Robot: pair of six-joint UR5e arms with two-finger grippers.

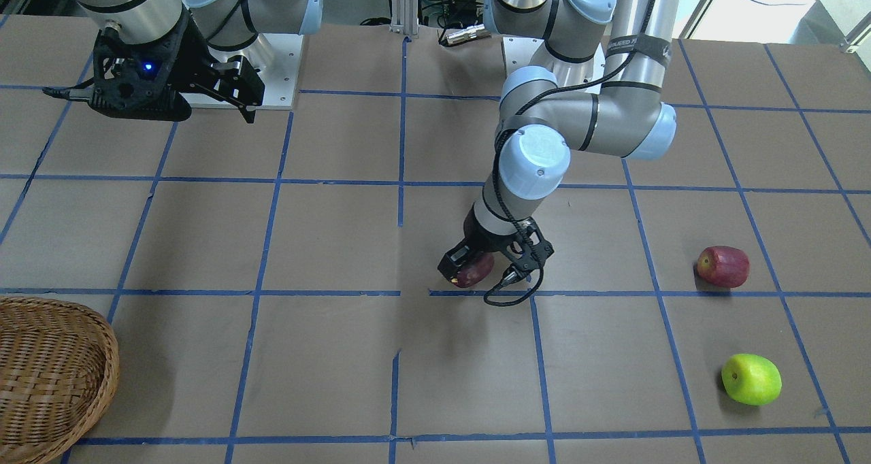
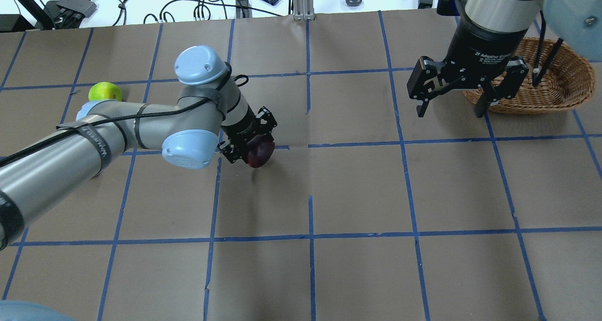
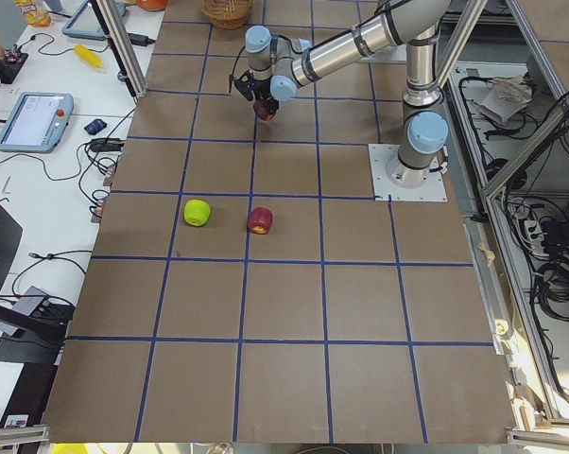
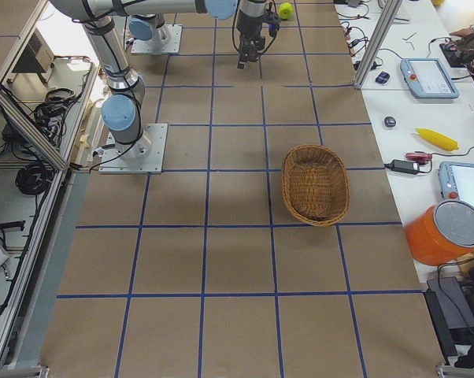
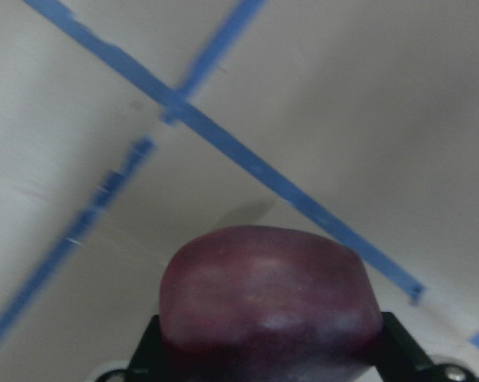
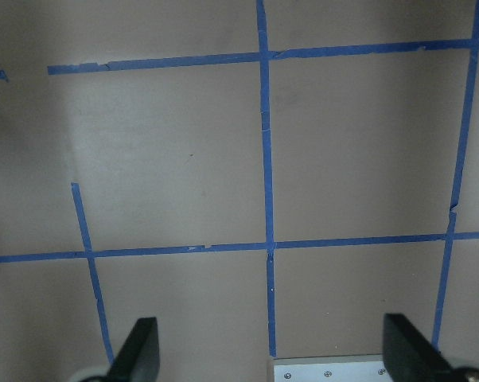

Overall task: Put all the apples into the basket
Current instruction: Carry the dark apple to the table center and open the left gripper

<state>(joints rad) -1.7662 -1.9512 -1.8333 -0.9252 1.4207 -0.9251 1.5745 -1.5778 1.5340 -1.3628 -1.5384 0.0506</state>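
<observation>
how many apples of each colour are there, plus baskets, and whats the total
dark maroon apple: 1
red apple: 1
green apple: 1
basket: 1
total: 4 things, 3 of them apples

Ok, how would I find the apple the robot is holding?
Follow the big grey left arm to the middle of the table, down to the left gripper. The dark purple apple is pinched in it. The red apple and green apple are brighter and lie loose, with no gripper near.
</observation>
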